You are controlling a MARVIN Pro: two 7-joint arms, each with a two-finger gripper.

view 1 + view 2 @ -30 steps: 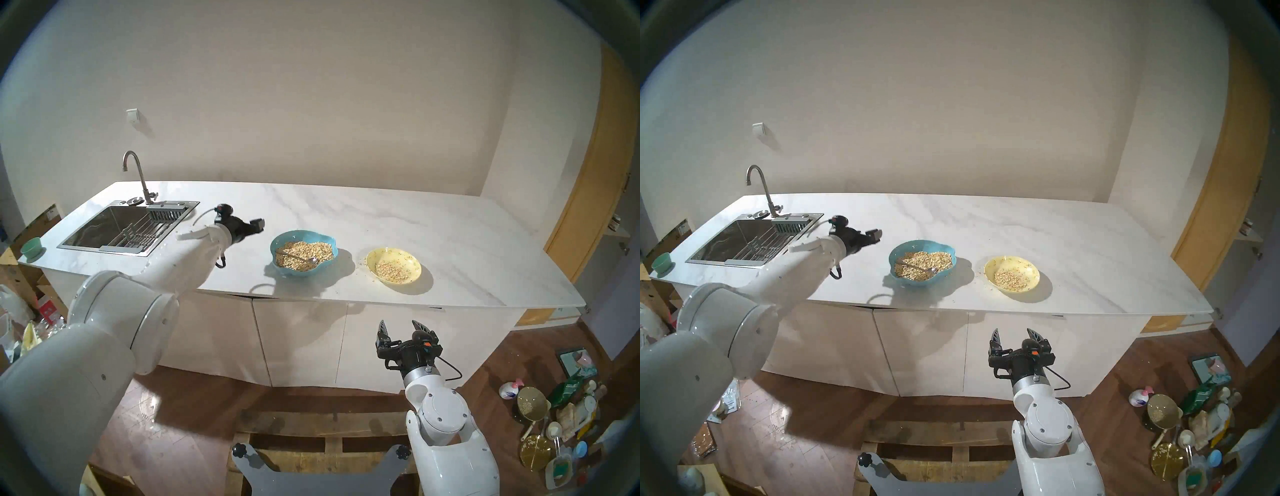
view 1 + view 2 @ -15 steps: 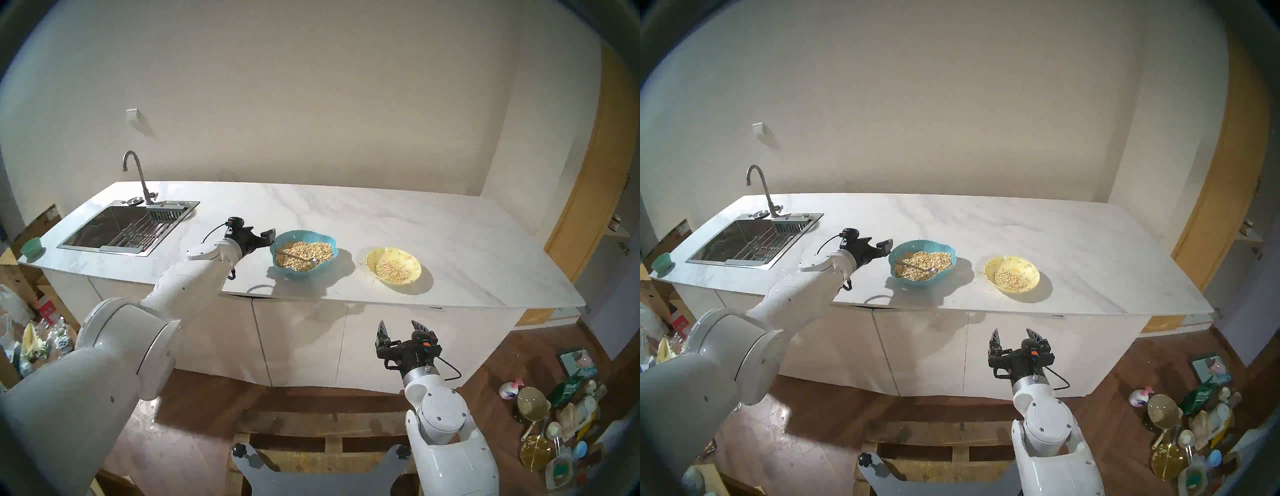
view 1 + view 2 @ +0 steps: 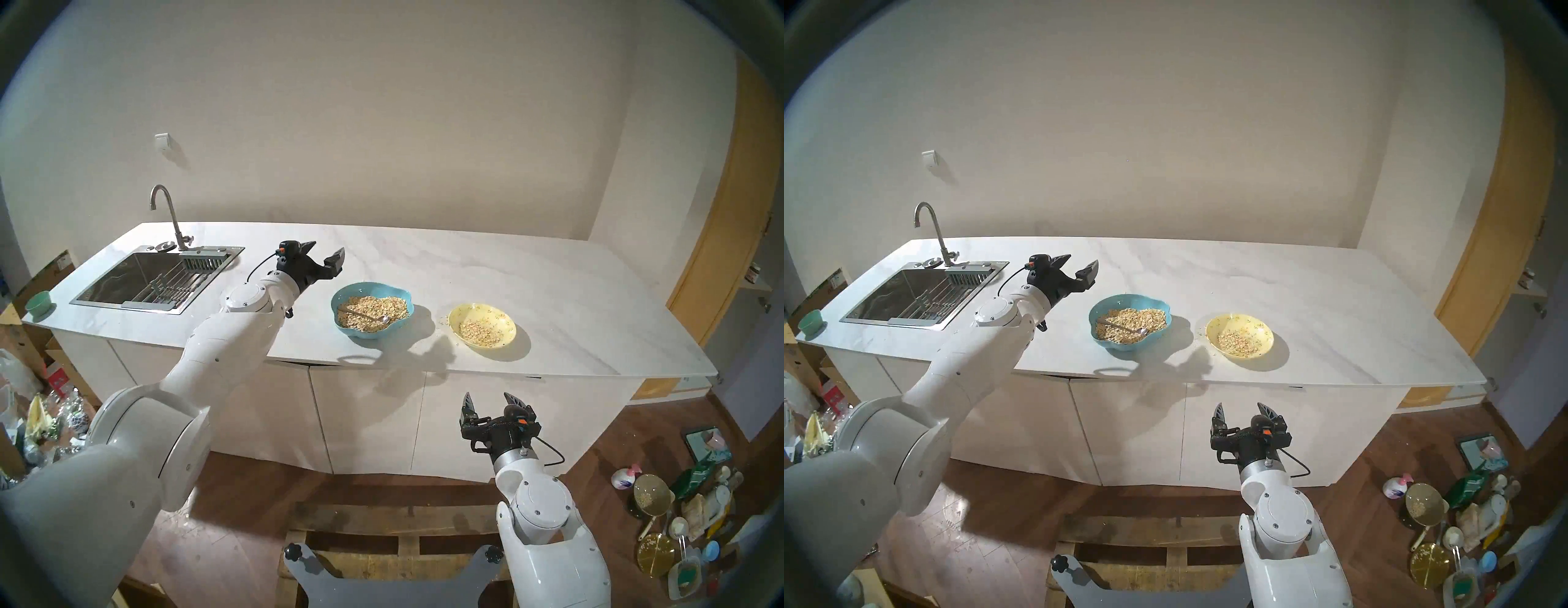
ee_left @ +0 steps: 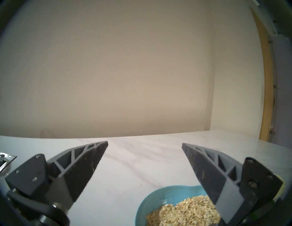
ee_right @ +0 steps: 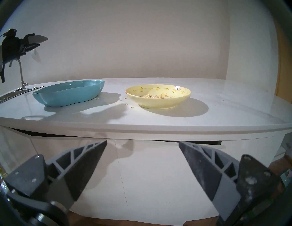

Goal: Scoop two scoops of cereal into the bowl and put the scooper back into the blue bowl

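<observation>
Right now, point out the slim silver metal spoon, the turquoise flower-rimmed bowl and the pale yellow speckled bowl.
slim silver metal spoon (image 3: 360, 315), head left view, mid-handle.
turquoise flower-rimmed bowl (image 3: 368, 284), head left view, far rim.
pale yellow speckled bowl (image 3: 507, 333), head left view, right inner wall.

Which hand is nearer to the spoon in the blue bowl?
Left. The left hand hovers open above and to the left of the blue bowl holding the spoon; the right hand waits open below the counter edge.

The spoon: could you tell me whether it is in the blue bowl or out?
In: the spoon lies on the oats inside the blue bowl.
</observation>
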